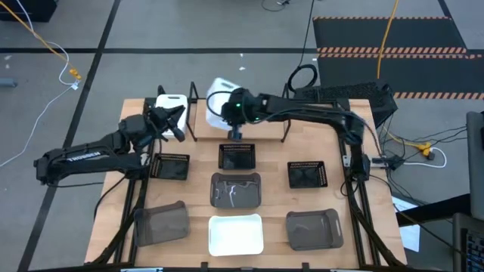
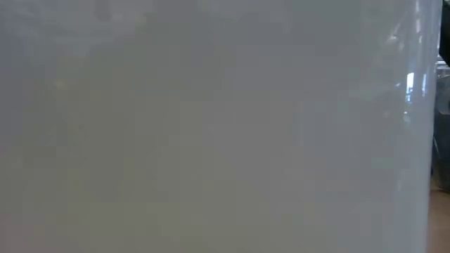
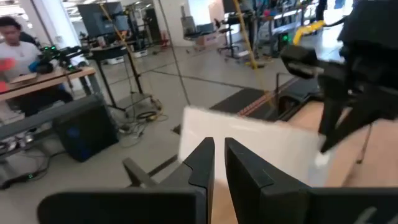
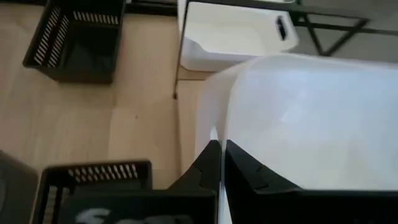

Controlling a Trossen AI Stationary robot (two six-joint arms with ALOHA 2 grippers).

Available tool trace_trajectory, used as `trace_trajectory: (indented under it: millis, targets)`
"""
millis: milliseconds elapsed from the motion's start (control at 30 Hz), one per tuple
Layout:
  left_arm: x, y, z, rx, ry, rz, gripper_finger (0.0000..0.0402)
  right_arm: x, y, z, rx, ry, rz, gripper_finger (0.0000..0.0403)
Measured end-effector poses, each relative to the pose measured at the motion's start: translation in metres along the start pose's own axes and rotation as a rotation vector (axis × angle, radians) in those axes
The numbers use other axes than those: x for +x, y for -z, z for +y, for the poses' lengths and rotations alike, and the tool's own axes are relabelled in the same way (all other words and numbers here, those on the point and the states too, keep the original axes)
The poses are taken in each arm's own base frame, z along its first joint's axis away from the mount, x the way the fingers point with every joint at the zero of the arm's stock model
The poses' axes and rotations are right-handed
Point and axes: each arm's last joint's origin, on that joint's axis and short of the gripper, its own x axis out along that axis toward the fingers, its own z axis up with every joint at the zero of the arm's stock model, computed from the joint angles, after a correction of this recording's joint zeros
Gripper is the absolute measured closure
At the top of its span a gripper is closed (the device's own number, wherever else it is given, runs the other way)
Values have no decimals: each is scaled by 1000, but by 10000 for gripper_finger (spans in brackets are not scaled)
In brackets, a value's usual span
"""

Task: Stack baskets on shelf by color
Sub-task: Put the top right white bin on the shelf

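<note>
Smooth white plastic basket (image 4: 311, 118), pale wood tabletop (image 4: 143, 124)

Three white baskets: one (image 1: 236, 234) solid white at the front of the table, another (image 1: 171, 103) at the back left, a third (image 1: 220, 110) just as white over the shelf (image 1: 261, 125), which is pale wood in a thin black frame. Three black mesh ones (image 1: 237, 156), sides slotted with fine pale-looking gaps. Three translucent smoky grey ones (image 1: 235, 190), the middle showing whitish streaks inside. Tabletop (image 1: 268, 193) light wood grain. Both arms matte black, green glow on the right one. Orange and black striping on the floor mat (image 1: 393, 51) beyond.
</note>
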Motion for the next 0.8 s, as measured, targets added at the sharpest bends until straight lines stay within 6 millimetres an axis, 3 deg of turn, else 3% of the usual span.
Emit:
trace_trajectory:
  millis: [300,533,800]
  targets:
    - [3,4,8,8,-56,38,360,45,16,5,50,-85,24,403]
    - [4,6,11,-11,-82,51,359,50,17,5,61,-79,4,398]
    - [4,6,11,-12,-81,60,349,51,15,4,69,-77,-21,358]
